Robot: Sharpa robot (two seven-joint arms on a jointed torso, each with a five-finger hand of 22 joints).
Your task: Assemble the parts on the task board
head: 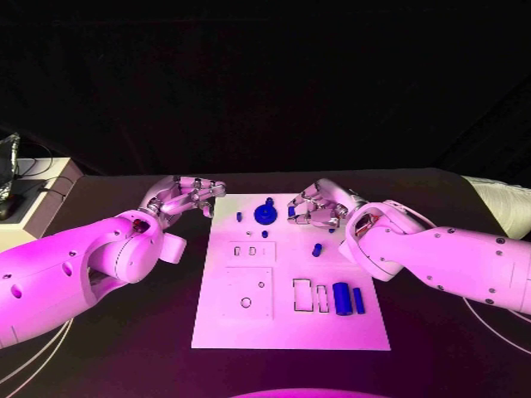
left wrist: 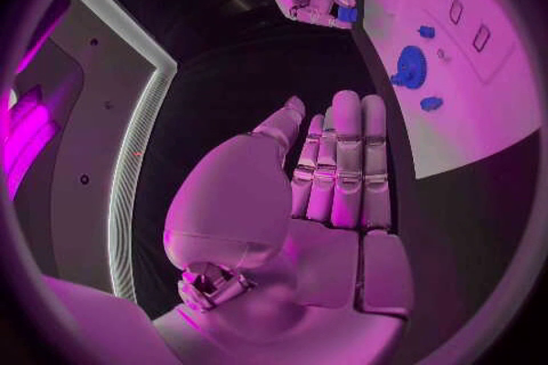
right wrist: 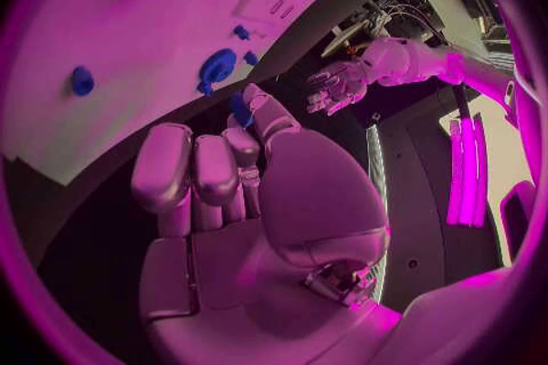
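We see a flat white board (head: 292, 323) lying in the middle of our dark worktop (head: 122, 348). It has square and slot-shaped cutouts in it. Near the front, a fat blue tube (head: 341, 298) and a thin blue bar (head: 358, 300) lie side by side, right next to two of the slots. A round blue wheel (head: 265, 215) with bumpy edges sits near the far end of the board. A little blue peg (head: 317, 249) lies near the middle, toward our right side.

Our left hand (head: 184, 199) is shiny and silver. It floats just off the far left corner of the board. Its fingers are straight and close together, and it holds nothing.

Our right hand (head: 319, 207) is over the far right part of the board, just beside the wheel. Its fingers are curled in. A small blue piece (left wrist: 346, 15) is pinched at its fingertips. We cannot tell what shape that piece is, because the fingers hide part of it.

A white box (head: 26, 199) sits off to the left of the worktop, partly cut off.
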